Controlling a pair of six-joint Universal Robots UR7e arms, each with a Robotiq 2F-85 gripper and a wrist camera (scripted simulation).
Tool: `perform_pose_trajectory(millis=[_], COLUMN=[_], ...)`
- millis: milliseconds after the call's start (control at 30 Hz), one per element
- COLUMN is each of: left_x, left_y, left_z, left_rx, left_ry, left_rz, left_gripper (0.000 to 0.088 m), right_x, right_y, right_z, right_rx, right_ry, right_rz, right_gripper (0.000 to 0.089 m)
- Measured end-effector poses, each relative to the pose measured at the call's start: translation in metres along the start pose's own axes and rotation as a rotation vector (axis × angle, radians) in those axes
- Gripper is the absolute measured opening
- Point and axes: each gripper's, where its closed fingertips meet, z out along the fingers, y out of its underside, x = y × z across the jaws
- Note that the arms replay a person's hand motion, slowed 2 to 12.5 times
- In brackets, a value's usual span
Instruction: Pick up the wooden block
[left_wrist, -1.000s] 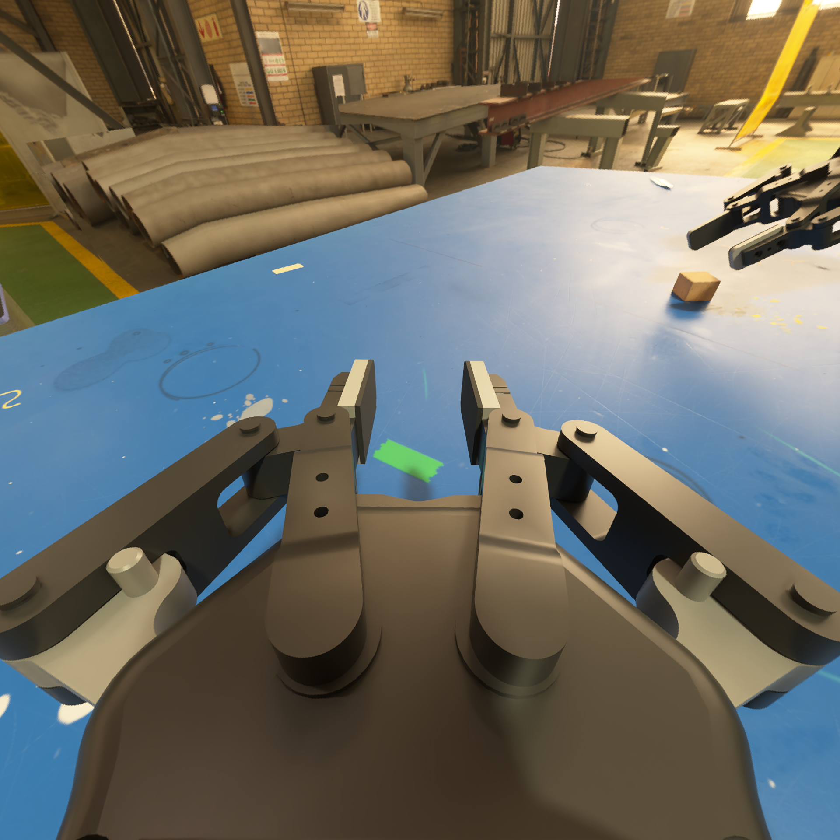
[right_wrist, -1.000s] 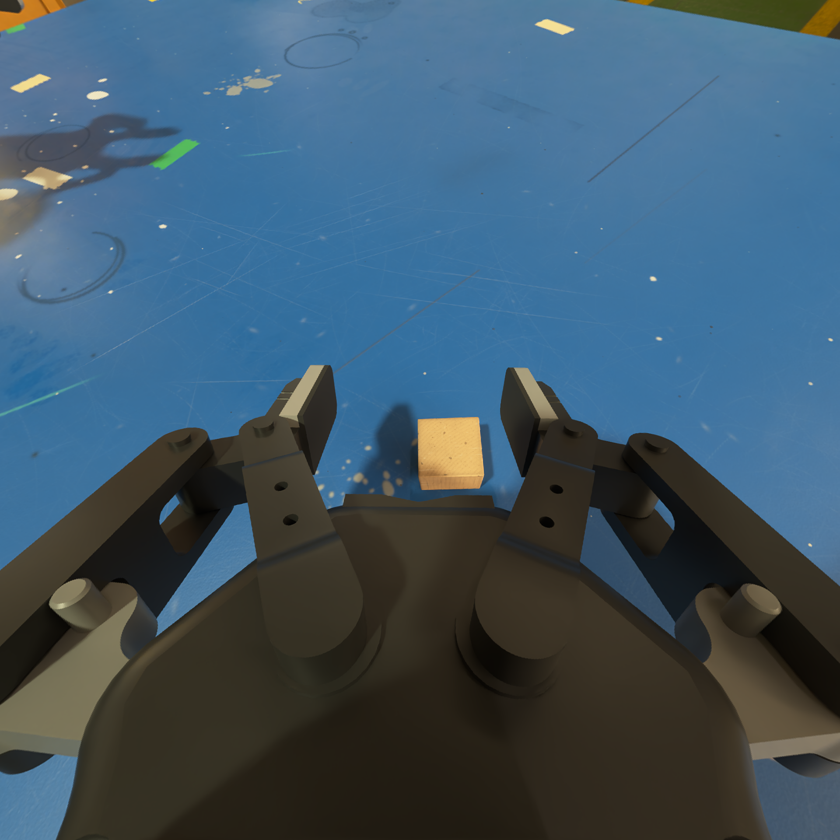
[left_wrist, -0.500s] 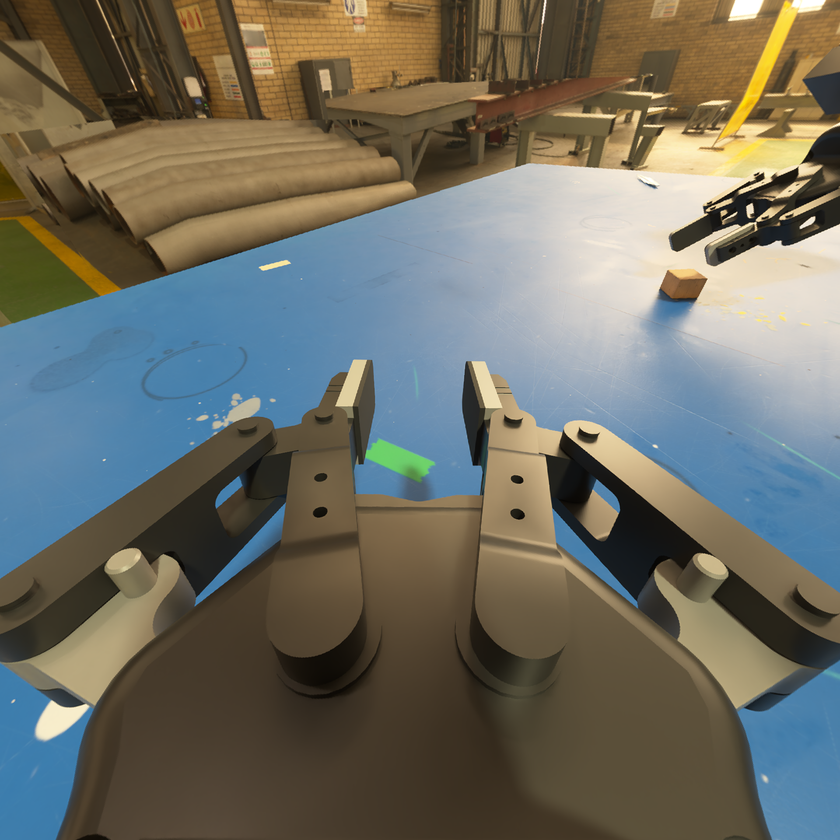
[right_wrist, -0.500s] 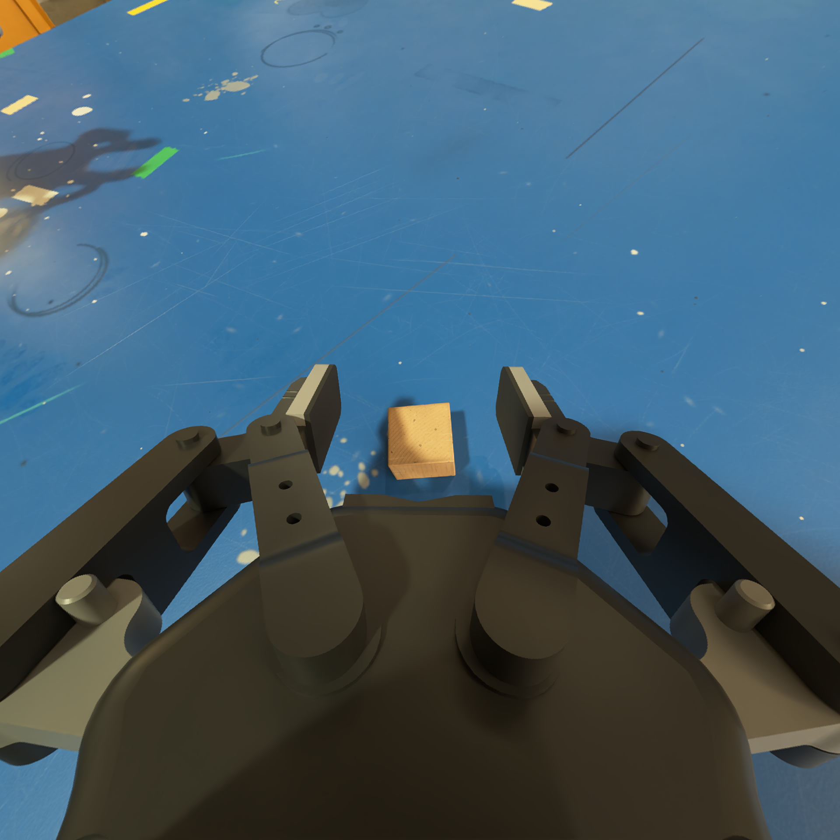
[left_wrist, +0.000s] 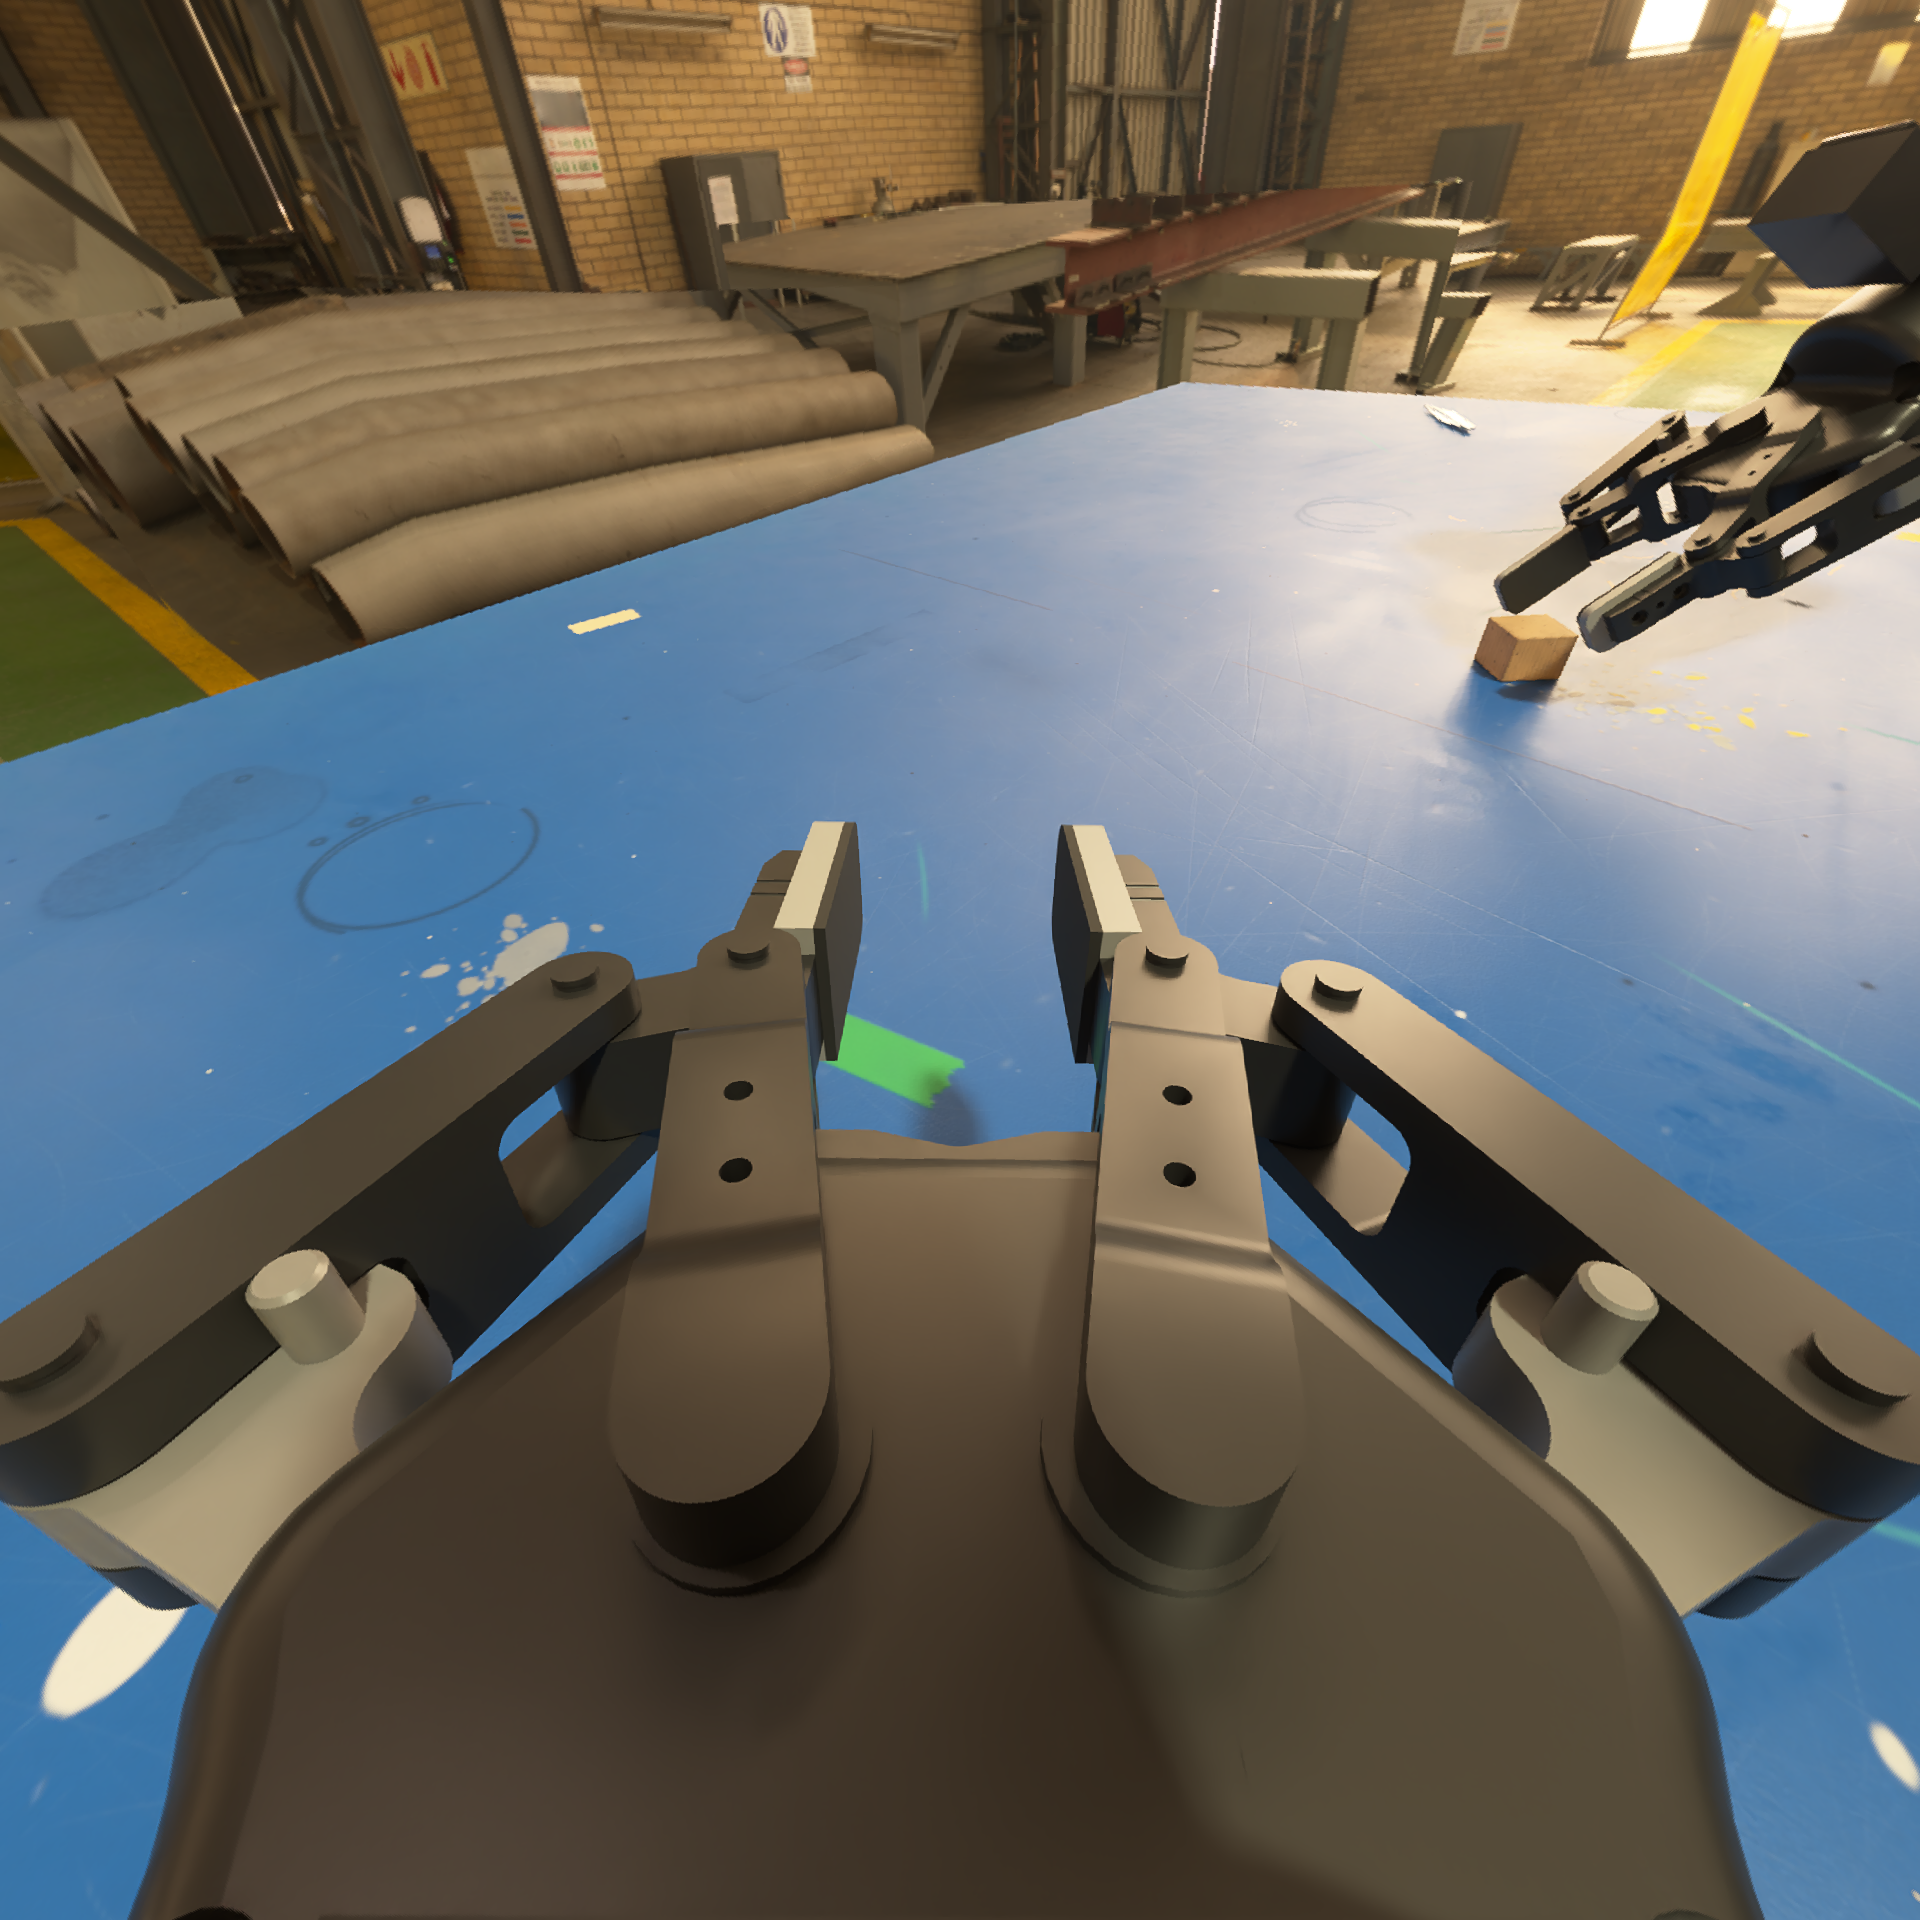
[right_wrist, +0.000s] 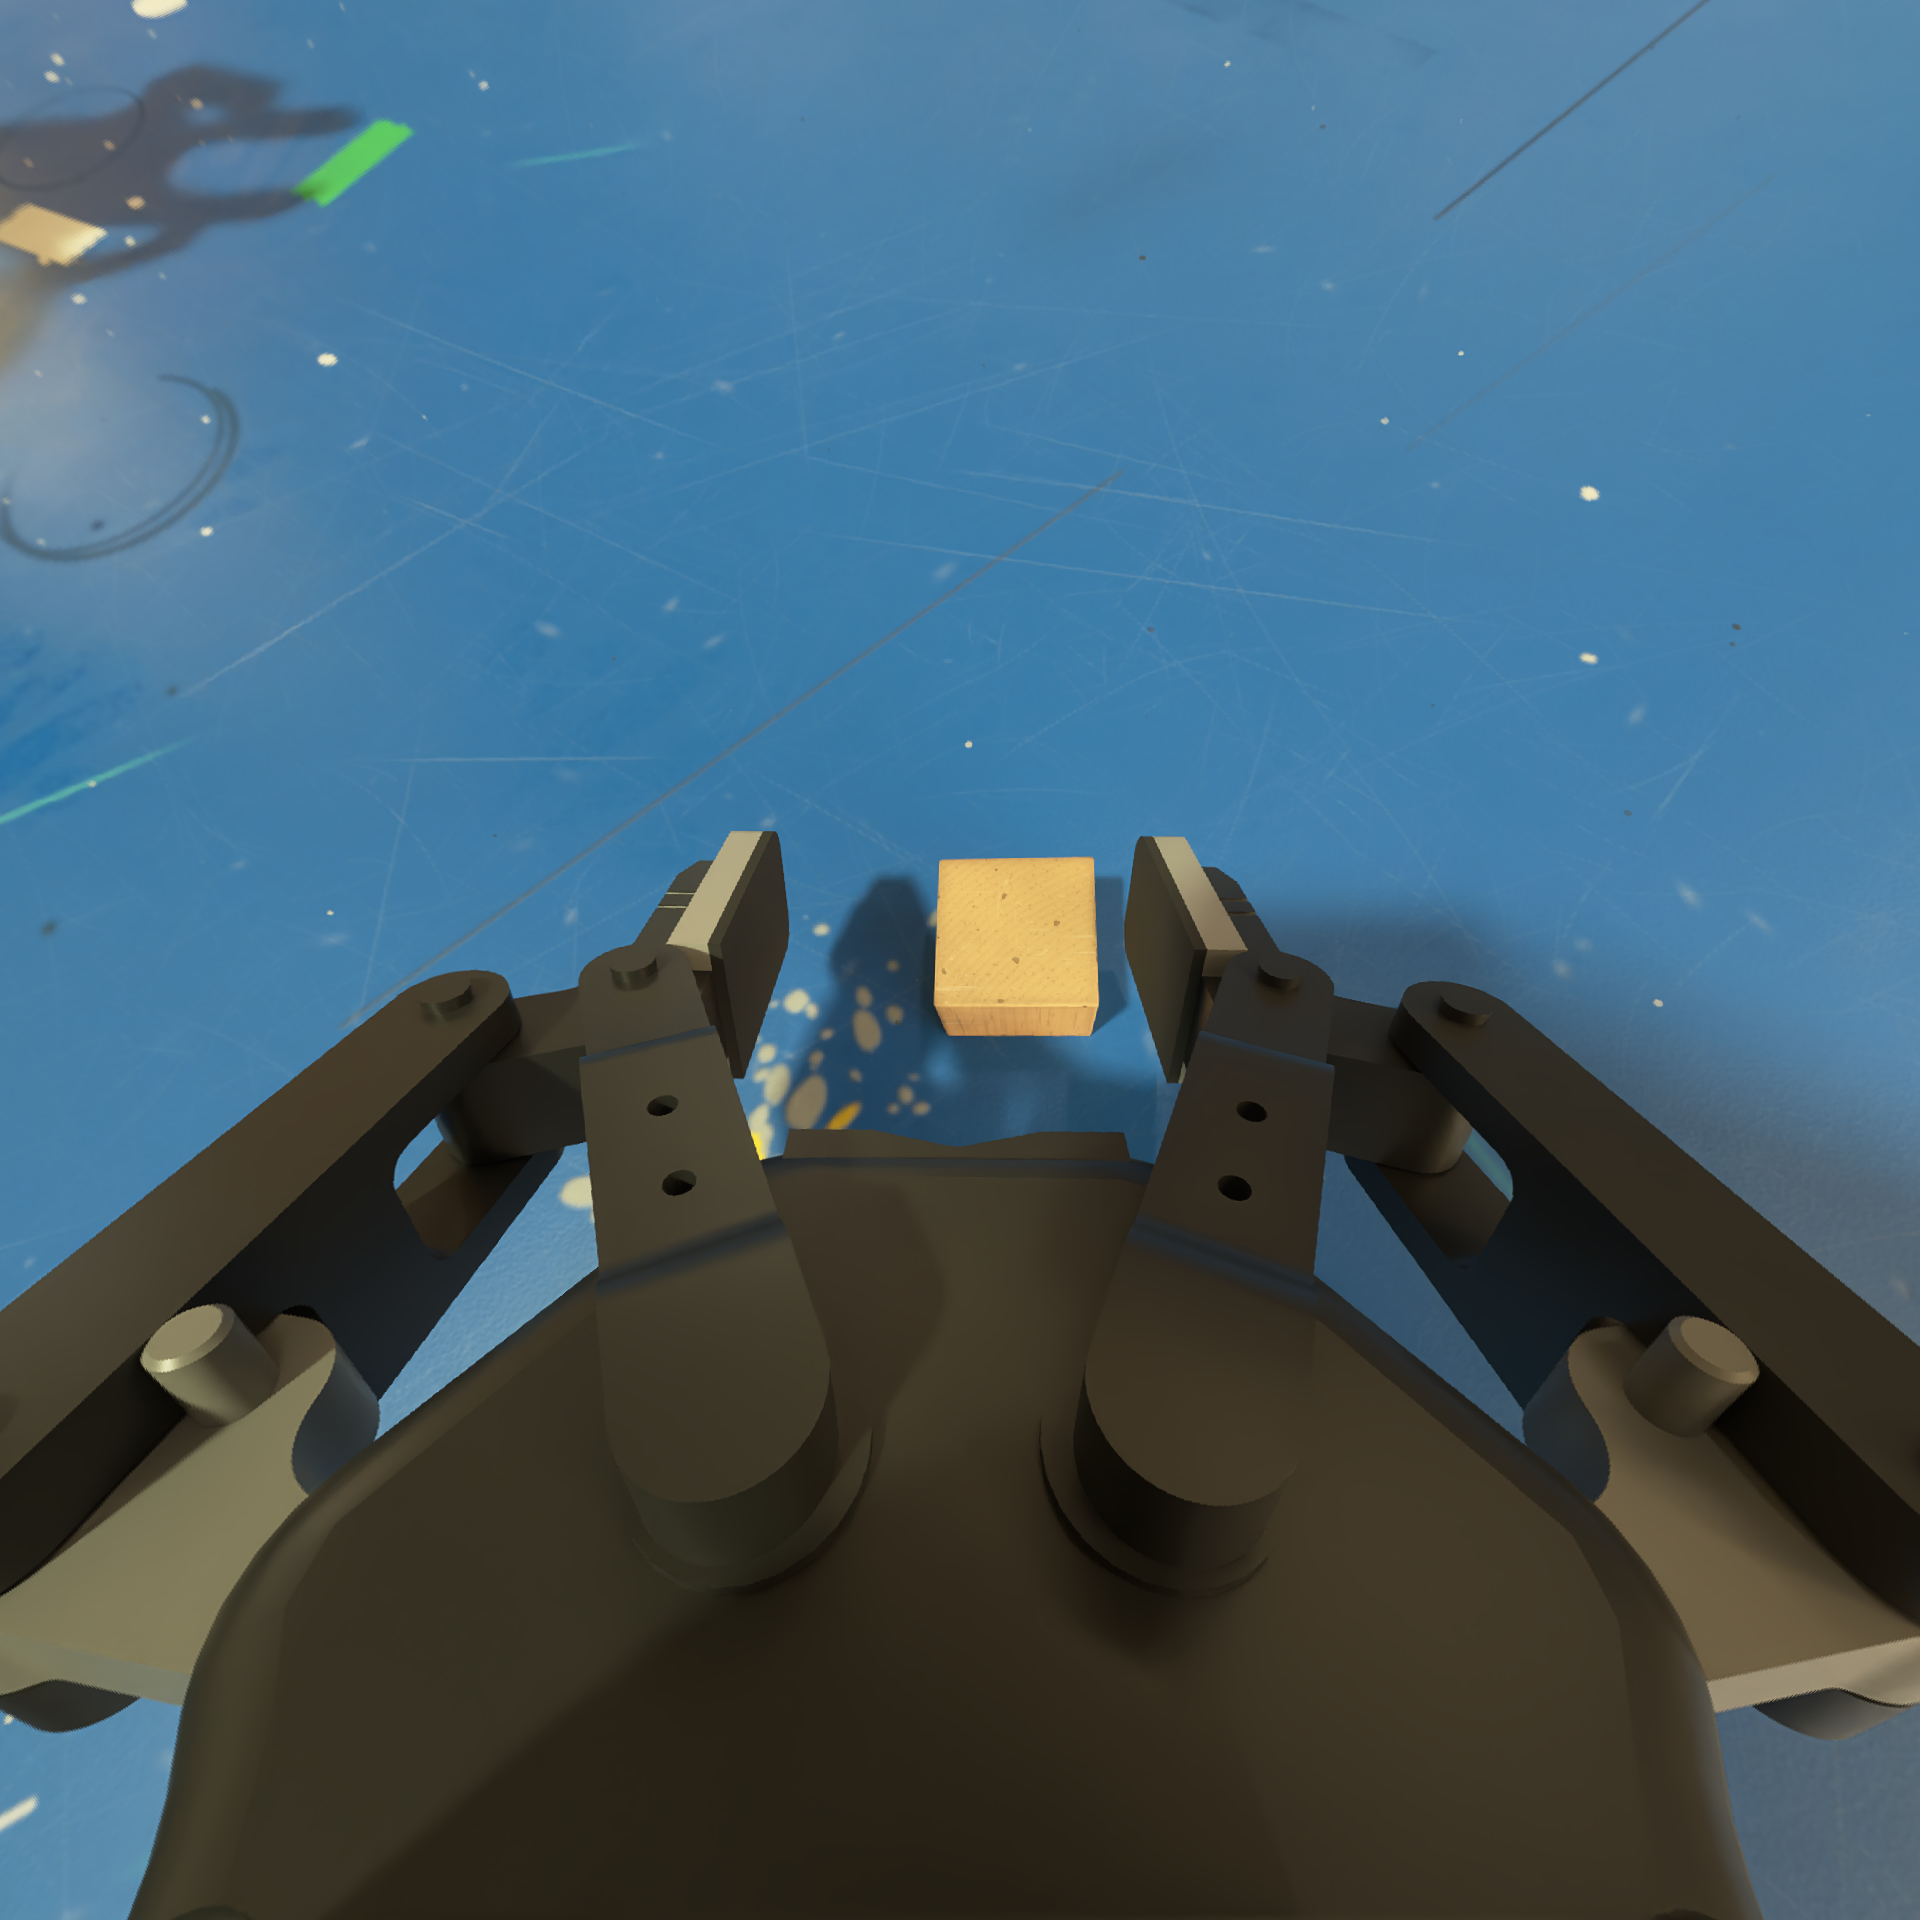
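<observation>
A small light wooden block (right_wrist: 1015, 943) lies flat on the blue table (right_wrist: 1039, 520). My right gripper (right_wrist: 956, 935) is open and hangs just above it, with the block between the fingers, nearer the right pad (right_wrist: 1169, 935); no pad touches it. In the left wrist view the block (left_wrist: 1523, 646) sits far right, with the right gripper (left_wrist: 1558, 603) slanting down over it. My left gripper (left_wrist: 956, 935) is open and empty, low over the table far from the block.
A green tape strip (left_wrist: 899, 1060) lies on the table under my left gripper; it also shows in the right wrist view (right_wrist: 353, 161). Paint splashes (right_wrist: 821, 1081) mark the table beside the block. Grey pipes (left_wrist: 520, 457) and steel benches (left_wrist: 935, 260) stand beyond the table's far edge.
My right gripper has come down and forward over the block, which now sits between the fingertips, closer to the right one. The left gripper has hardly moved.
</observation>
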Motion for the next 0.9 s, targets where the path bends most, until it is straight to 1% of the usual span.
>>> perform_pose_trajectory(millis=[200,333,400,533,667,733,867,900], left_x=[0.005,0.007,0.008,0.008,0.008,0.008,0.007,0.007], left_y=[-0.001,-0.002,-0.002,-0.001,-0.001,-0.001,-0.001,-0.002], left_z=[-0.001,-0.002,-0.002,-0.001,-0.001,-0.001,-0.001,-0.001], left_rx=[0.007,0.008,0.007,0.005,0.003,0.003,0.006,0.007], left_ry=[0.002,-0.001,-0.003,-0.002,-0.003,-0.003,-0.004,-0.004], left_rz=[0.024,0.037,0.04,0.04,0.035,0.032,0.03,0.03], left_gripper=[0.033,0.0328,0.0327,0.0326,0.0325,0.0325,0.0323,0.0322], right_x=[0.005,0.014,0.014,0.005,0.006,0.008,0.013,0.013], right_y=[0.005,0.011,0.012,0.012,0.013,0.013,0.015,0.015], right_z=[0.002,0.002,0.003,0.005,0.007,0.008,0.009,0.01], right_rx=[-0.039,-0.069,-0.076,-0.095,-0.108,-0.112,-0.118,-0.119], right_ry=[0.042,0.076,0.064,0.007,0.02,0.041,0.078,0.08], right_rz=[-0.045,-0.042,-0.036,-0.03,-0.036,-0.045,-0.063,-0.066], right_gripper=[0.0602,0.0603,0.0593,0.0534,0.0526,0.0501,0.0306,0.0286])
